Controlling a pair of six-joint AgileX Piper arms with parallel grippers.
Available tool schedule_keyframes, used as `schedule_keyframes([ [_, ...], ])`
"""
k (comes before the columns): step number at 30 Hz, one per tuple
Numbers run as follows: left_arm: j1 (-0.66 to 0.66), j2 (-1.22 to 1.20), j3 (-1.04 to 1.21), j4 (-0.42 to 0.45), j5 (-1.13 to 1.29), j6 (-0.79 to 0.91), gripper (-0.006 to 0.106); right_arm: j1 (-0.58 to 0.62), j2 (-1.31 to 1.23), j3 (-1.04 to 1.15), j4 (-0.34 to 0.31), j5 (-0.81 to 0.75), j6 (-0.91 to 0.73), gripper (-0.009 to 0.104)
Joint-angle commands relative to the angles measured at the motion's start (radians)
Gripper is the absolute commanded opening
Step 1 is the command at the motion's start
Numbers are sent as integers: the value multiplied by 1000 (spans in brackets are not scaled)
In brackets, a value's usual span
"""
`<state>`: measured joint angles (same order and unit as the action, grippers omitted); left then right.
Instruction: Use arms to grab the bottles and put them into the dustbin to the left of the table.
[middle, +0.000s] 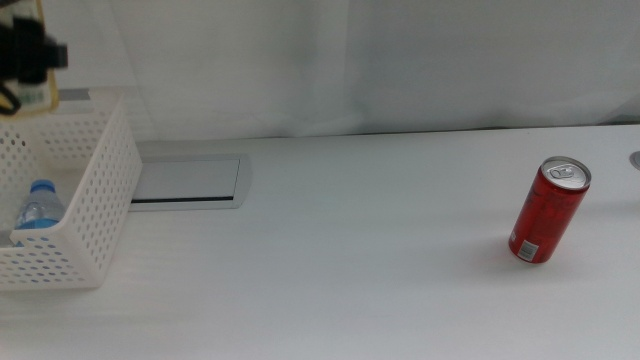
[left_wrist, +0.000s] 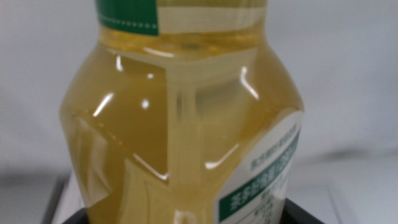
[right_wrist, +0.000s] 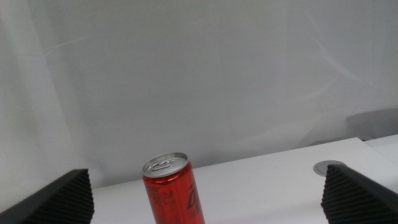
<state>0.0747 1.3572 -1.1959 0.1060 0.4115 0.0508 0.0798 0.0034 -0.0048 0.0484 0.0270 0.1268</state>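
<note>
Left claw (left_wrist: 186, 214) pinches one yellow bottle (left_wrist: 186, 124)
Right claw (right_wrist: 205, 193) spread, one red can (right_wrist: 172, 190) beyond it on the table; one water bottle (middle: 40, 205) in dustbin (middle: 90, 190)

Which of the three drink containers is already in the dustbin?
The small blue-capped water bottle lies inside the dustbin; the red can stands on the table, the yellow bottle is held.

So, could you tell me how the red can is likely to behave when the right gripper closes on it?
The red can stands upright, tall and slim, so a sideways nudge would probably tip it, then let it roll. Its smooth wall may slip. The right gripper is open.
</note>
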Motion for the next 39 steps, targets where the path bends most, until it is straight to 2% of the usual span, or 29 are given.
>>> schedule_keyframes([
  [1,19,-3,-7,-9,25,-15,-3,-7,-32,41,-12,-3,-4,103],
  [7,86,70,-7,-20,133,-51,-3,-7,-32,41,-12,-3,-4,103],
  [12,136,176,-7,-106,139,-36,-3,-7,-32,41,-12,-3,-4,103],
  [23,136,375,-7,-114,102,-6,-3,-7,-32,41,-12,-5,-4,103],
  [34,136,405,-7,-114,68,-6,-3,-7,-32,41,-12,-5,-4,103],
  [37,136,405,-7,-114,51,-6,3,-7,-32,41,-12,-3,-4,103],
  [39,136,405,-7,-114,40,-6,14,-7,-32,41,-12,-3,-4,103],
])
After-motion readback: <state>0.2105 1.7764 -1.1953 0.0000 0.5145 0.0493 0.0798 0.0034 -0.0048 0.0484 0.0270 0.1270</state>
